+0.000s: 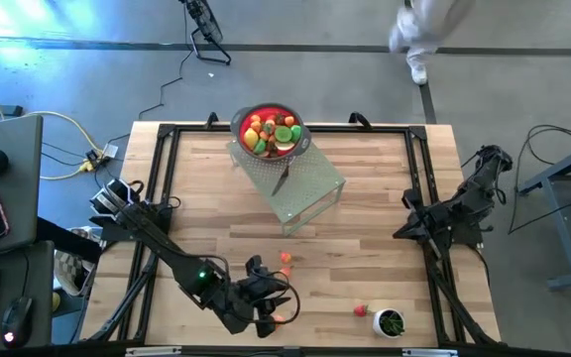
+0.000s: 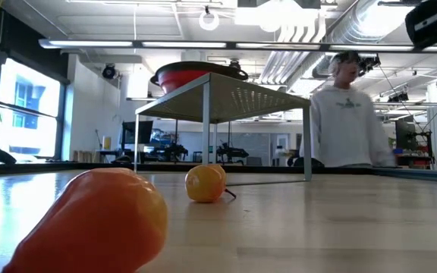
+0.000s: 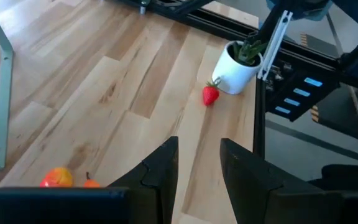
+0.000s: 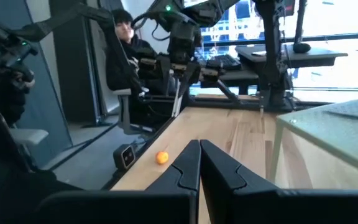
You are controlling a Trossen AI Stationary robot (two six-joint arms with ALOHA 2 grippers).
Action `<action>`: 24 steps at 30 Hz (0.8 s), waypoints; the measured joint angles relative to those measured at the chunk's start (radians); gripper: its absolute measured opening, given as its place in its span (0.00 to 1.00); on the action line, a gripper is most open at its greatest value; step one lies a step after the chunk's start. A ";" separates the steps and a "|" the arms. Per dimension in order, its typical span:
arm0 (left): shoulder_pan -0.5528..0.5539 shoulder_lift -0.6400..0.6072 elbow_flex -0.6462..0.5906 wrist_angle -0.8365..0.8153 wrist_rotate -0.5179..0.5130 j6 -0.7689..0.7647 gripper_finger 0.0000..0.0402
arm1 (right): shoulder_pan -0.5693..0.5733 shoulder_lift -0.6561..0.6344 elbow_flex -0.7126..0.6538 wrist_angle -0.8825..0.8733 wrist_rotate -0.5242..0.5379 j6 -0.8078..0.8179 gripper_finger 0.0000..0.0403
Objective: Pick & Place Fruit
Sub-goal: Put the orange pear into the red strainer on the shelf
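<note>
1. Spanning the whole scene: a wooden worktop [image 1: 365, 218] bounded by a dark frame, with broad bare planks between the shelf and the near edge.
2. Standing at the far middle: a pale metal shelf [image 1: 310, 193] carrying a red bowl [image 1: 271, 132] already heaped with fruit; a knife [image 1: 283, 178] lying on the shelf top just in front of the bowl.
3. Reaching low along the near edge: the left arm, with the left gripper [image 1: 266, 317] hovering over the planks, jaws apart with nothing between them in the left wrist view.
4. Waiting folded at the right edge, well away from the fruit: the right gripper [image 1: 404, 231], jaws pressed together and empty.
5. Lying loose near the left gripper: an orange fruit [image 1: 286, 259] and a second orange piece [image 1: 282, 318] just beside the jaws; farther right, a strawberry [image 3: 211, 94] touching or nearly touching a small white pot [image 3: 236, 67].
6. Judging the step: approaching a loose piece for pickup, most fruit already bowled.
7. Calling next for lowering the jaws around the nearest piece, then lifting high enough to clear the shelf edge and bowl rim.
8. Minding the near frame rail close behind the gripper; roomier toward the centre.
</note>
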 joint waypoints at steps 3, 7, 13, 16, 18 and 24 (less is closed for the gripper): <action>-0.006 0.000 0.000 0.007 -0.018 -0.004 0.29 | 0.000 -0.053 -0.042 -0.002 -0.013 0.001 0.01; -0.006 0.010 0.000 0.002 -0.019 -0.044 0.29 | -0.001 -0.087 -0.089 0.014 -0.006 -0.002 0.01; -0.005 0.013 0.000 0.004 -0.018 -0.051 0.29 | -0.062 -0.040 -0.125 0.189 0.001 -0.048 0.01; -0.005 0.013 0.000 0.005 -0.019 -0.050 0.29 | -0.123 0.017 -0.153 0.292 -0.071 -0.070 0.01; -0.005 0.013 0.000 0.004 -0.018 -0.050 0.29 | -0.173 0.055 -0.174 0.350 -0.114 -0.065 0.01; -0.005 0.013 0.000 0.004 -0.019 -0.047 0.29 | -0.347 0.166 -0.198 0.423 -0.244 -0.019 0.01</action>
